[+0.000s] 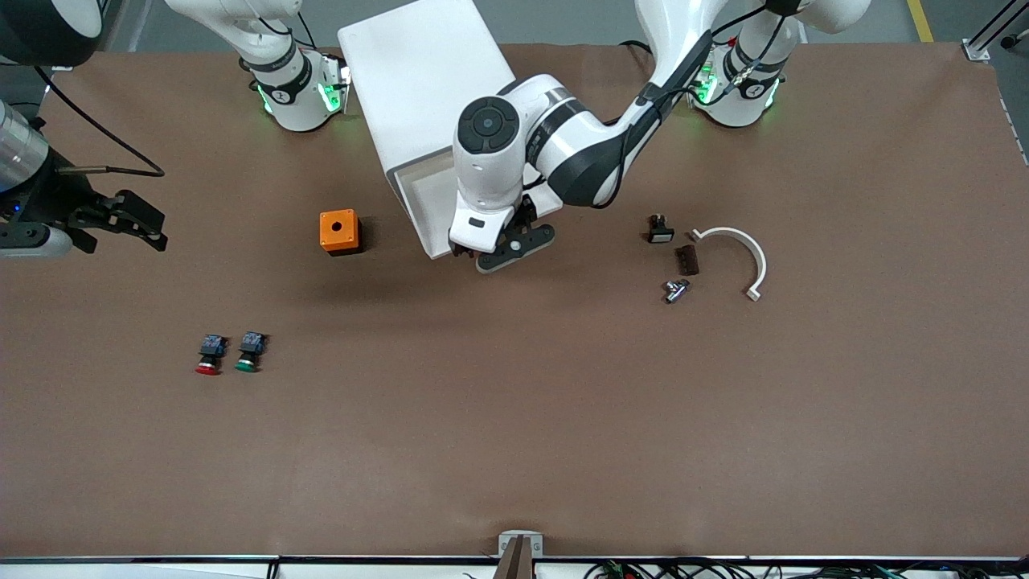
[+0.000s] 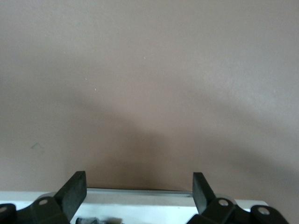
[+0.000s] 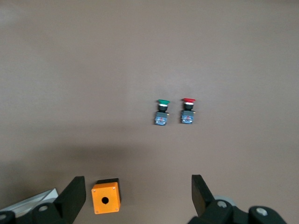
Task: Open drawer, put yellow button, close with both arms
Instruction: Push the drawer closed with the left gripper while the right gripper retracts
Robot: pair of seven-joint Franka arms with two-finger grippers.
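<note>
The white cabinet (image 1: 418,72) stands between the arms' bases. Its top drawer (image 1: 422,201) is pulled out toward the front camera. My left gripper (image 1: 482,253) hangs over the drawer's front end, fingers open and empty. In the left wrist view (image 2: 138,179) the drawer's front rim (image 2: 140,193) lies between the fingers. A small dark thing (image 2: 93,219) lies inside the drawer at the frame's edge; I cannot tell what it is. No yellow button shows clearly. My right gripper (image 1: 157,227) is open and empty, high over the right arm's end of the table (image 3: 138,184).
An orange box (image 1: 339,232) with a hole stands beside the drawer, toward the right arm's end. Red-capped (image 1: 209,355) and green-capped (image 1: 250,352) buttons lie nearer the front camera. A black part (image 1: 660,230), brown block (image 1: 686,259), metal fitting (image 1: 676,290) and white curved bracket (image 1: 744,253) lie toward the left arm's end.
</note>
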